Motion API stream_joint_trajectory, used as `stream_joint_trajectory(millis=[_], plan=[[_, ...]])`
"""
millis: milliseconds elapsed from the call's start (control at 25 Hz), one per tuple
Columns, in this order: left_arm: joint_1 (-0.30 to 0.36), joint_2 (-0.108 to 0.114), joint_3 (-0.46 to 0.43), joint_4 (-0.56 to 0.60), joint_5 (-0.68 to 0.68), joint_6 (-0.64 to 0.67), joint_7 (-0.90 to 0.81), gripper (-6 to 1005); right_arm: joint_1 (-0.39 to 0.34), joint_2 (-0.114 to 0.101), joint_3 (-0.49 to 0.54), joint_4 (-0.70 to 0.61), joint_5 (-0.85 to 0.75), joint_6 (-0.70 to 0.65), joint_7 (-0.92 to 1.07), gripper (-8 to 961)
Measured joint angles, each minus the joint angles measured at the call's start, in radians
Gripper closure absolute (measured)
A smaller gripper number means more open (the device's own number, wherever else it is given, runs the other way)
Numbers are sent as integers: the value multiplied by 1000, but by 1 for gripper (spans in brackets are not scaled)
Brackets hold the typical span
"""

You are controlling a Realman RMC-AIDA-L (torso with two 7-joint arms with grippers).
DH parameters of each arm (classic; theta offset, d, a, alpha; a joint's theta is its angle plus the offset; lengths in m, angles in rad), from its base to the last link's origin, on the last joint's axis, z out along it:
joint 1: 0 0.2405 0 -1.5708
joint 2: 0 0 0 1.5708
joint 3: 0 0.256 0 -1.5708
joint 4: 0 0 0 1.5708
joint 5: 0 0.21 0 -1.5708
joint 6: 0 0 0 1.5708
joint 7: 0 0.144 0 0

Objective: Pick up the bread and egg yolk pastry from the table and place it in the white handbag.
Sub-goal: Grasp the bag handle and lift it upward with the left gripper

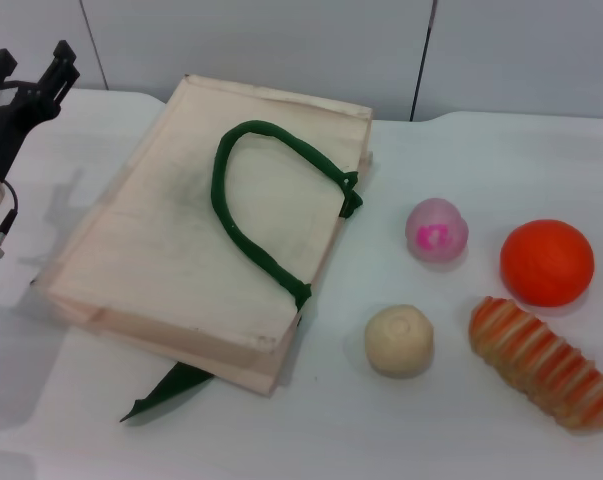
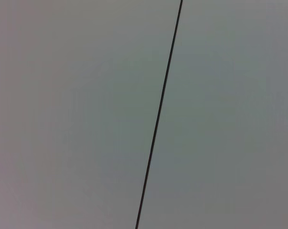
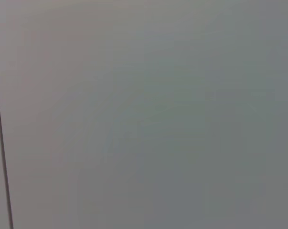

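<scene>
In the head view the white handbag (image 1: 196, 235) lies flat on the table, centre left, with a dark green rope handle (image 1: 256, 200) curled on top. The bread (image 1: 543, 362), a ridged tan and orange loaf, lies at the front right. The egg yolk pastry (image 1: 399, 340), a pale beige bun, sits just left of the bread and right of the bag. My left gripper (image 1: 31, 68) is raised at the far left, behind the bag's left corner, fingers apart and empty. My right gripper is out of view. Both wrist views show only a grey panel.
A pink-marked pale ball (image 1: 436, 230) and a round orange fruit (image 1: 546, 262) sit behind the pastry and the bread. A green strap end (image 1: 171, 388) sticks out from under the bag's front edge. White table (image 1: 401, 440) lies in front.
</scene>
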Motion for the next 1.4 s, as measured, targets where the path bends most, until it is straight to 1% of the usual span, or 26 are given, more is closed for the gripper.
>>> stream_joint_trajectory(millis=[600,680,840,920,1000,1040,1120,1200,1280,1400], plan=[[0,0,3,0,1,3,-5,152,1,0,0,0,0,0,0,71],[-2,4,27,2,23,7,-61,152,1,0,0,0,0,0,0,71],[-6,22,100,28,114,11,-263,153,-5,0,0,0,0,0,0,71],[-6,22,100,28,114,11,-263,153,-6,-1,0,0,0,0,0,71],[-8,29,144,99,226,68,-484,153,-6,-1,0,0,0,0,0,71],[-8,29,148,108,238,76,-505,153,-7,-1,0,0,0,0,0,71],[-13,30,160,159,322,129,-624,153,-7,-1,0,0,0,0,0,71],[-21,29,163,189,385,167,-695,153,-7,-1,-1,0,0,0,0,71],[-40,31,168,202,465,212,-752,153,-6,-2,-1,0,0,0,0,71],[-83,40,174,202,598,281,-821,154,-4,-2,-2,0,0,0,0,72]])
